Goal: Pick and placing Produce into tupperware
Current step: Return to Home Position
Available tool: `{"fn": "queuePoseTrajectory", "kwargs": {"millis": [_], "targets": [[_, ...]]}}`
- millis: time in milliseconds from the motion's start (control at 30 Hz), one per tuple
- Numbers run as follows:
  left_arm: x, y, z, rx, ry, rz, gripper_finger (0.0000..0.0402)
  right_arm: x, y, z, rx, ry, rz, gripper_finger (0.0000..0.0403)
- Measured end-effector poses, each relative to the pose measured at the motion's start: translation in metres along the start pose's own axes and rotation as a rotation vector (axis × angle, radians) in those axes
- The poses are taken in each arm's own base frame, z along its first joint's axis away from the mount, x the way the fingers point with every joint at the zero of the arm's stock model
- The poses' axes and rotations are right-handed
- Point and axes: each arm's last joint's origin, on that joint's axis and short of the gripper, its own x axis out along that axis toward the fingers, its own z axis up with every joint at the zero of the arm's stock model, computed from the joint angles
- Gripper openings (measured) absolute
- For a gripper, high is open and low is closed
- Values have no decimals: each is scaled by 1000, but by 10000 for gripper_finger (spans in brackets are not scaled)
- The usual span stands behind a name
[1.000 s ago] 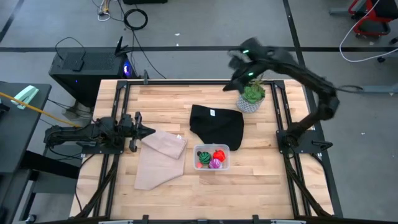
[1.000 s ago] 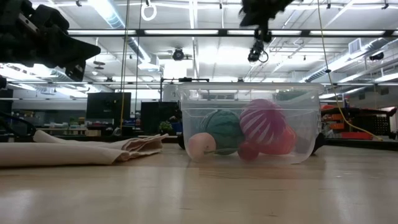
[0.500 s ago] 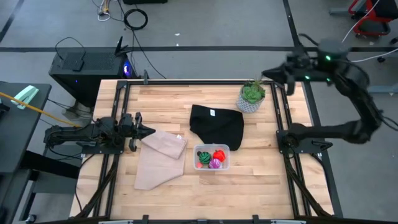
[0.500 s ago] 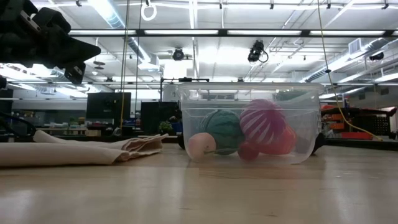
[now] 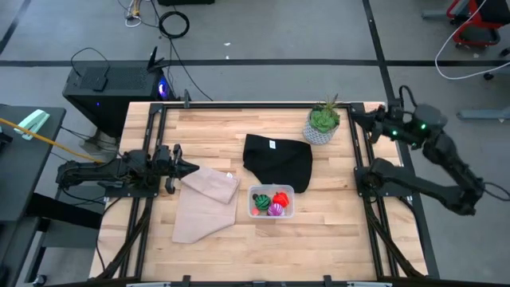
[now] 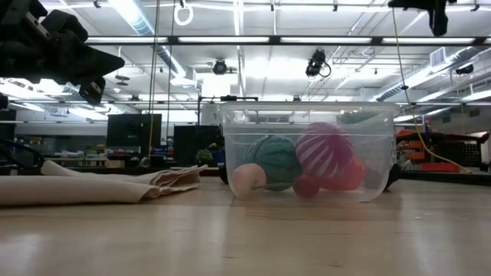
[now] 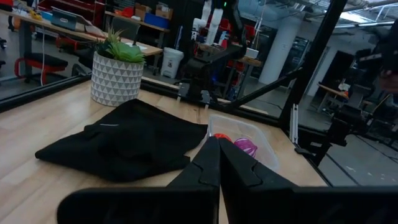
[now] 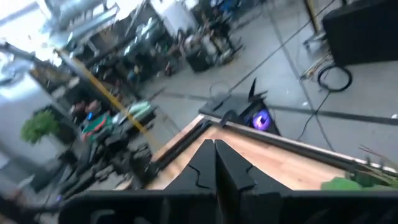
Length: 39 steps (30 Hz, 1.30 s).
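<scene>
Sitting on the bare wood of the table (image 5: 335, 231), just in front of the black cloth (image 5: 279, 159), the tupperware (image 5: 272, 202) is the only container in view, and it stands upright and open-topped. From above it holds at least four pieces of produce, packed close together: the red piece (image 5: 280, 198) toward the black cloth, the dark-green striped ball (image 5: 260, 202) on the side nearer the beige cloth (image 5: 205, 203), the purple-magenta ribbed ball (image 5: 276, 210) at the near wall, and a small pink piece. In the low view the same clear walls show the green ball and the ribbed ball side by side, with red behind them. A pale round shape and a small dark-red one rest against the front wall, and I cannot tell whether the dark-red one is a separate piece. There are two cloths, one black, behind the container, and one beige, to its left. One leafy plant in a pale pot (image 5: 322, 126) stands at the far right of the table. The left gripper (image 5: 190, 167) hovers above the table at the left edge, its tips at the beige cloth's corner, its fingers pressed together on nothing. The right gripper (image 5: 358, 117) hangs by the far right rail, just beside the plant and well apart from the tupperware, with its fingers likewise closed and empty.
</scene>
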Motion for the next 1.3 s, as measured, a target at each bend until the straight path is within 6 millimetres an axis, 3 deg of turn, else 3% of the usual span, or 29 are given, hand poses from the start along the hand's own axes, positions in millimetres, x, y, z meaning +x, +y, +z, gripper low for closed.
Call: {"fn": "queuePoseTrajectory", "kwargs": {"millis": [200,500,800,1000,1300], "targets": [[0,0,0,31,1,0,17,7,-25,-36,33,-122,2,0],[0,0,0,55,-5,-1,12,13,-34,-45,-57,-416,90,0],[0,0,1,56,-7,0,42,23,-54,-74,-88,-433,64,0],[0,0,1,56,-8,0,35,31,-70,-96,-41,-499,68,0],[0,0,1,56,-9,0,29,42,-85,-117,-23,-463,35,0]]}}
